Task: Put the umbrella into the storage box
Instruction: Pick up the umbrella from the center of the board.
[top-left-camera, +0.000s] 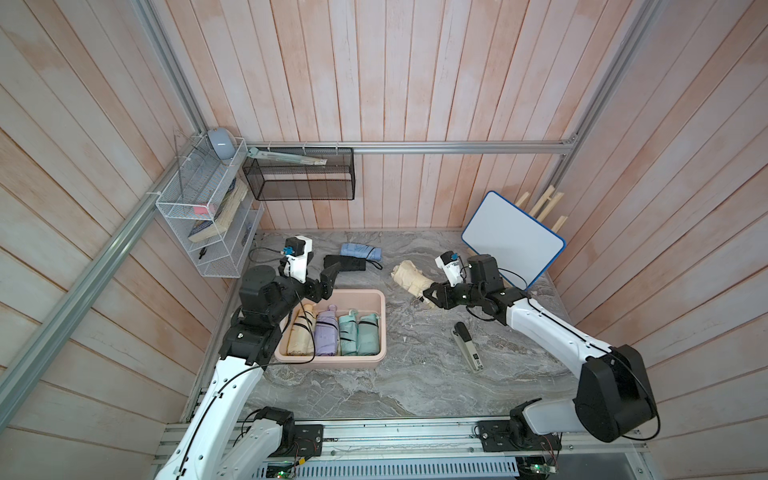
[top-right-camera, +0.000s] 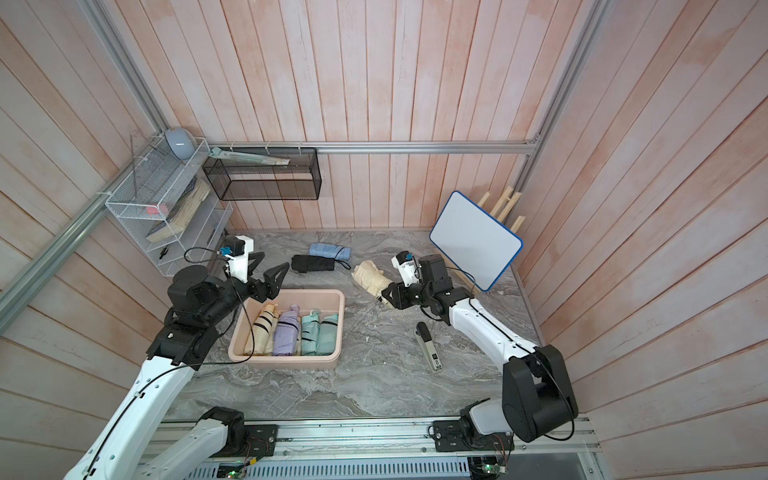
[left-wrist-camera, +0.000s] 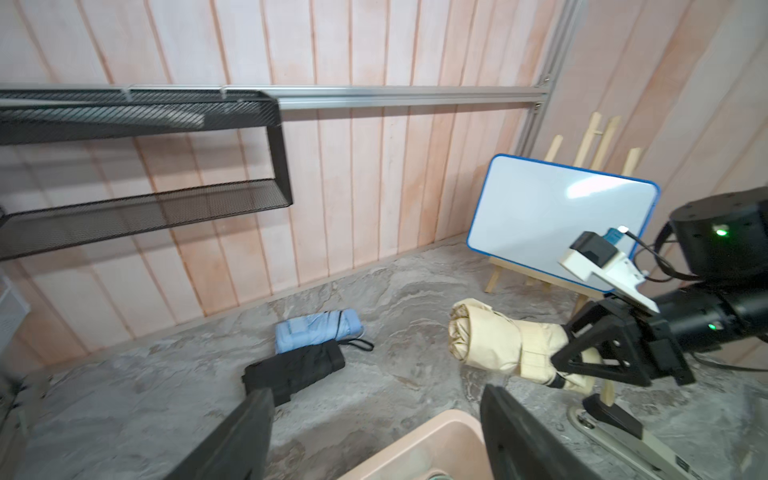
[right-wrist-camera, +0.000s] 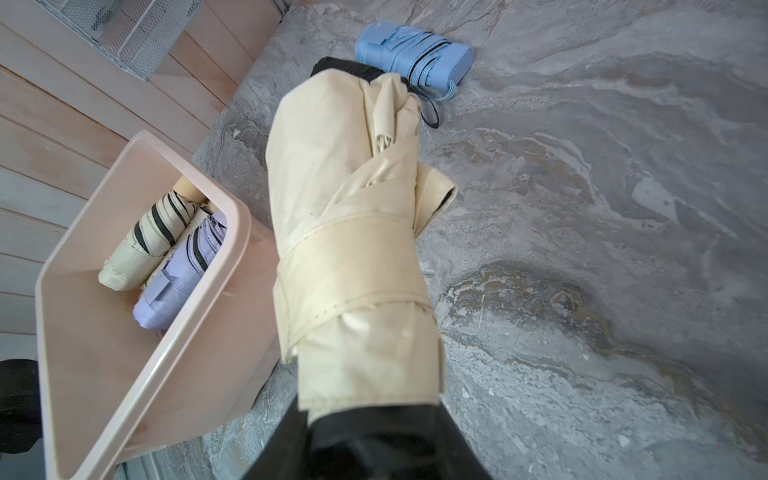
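While the right gripper (top-left-camera: 428, 296) was pinching the handle end of the cream umbrella (top-left-camera: 409, 277), the rest of the umbrella stuck out past its jaws over the gray table (top-left-camera: 415, 382). It seemed to be lifted a little off the table. It was near the pink box (top-left-camera: 332, 365), on the side by the right arm, and not yet in it. The left gripper (top-right-camera: 266, 269) hung over the far corner of the box on the left arm's side, with its jaws spread wide and nothing in them. Four folded umbrellas lay side by side in the box: a cream one with black stripes (top-left-camera: 302, 332), a purple one (top-left-camera: 326, 334) and two green ones (top-left-camera: 359, 334). A blue umbrella (top-left-camera: 360, 251) and a black umbrella (top-left-camera: 345, 262) lay touching on the table behind the box. The step in hand looked like carrying the cream umbrella to the box. Next, the right arm would need to hand it to the left gripper, which would then swing it over the rim, turn it to lie the same way as the others, lower it and let go. The row looked full, so it would likely have to rest on top. The left gripper should move in to take the umbrella.
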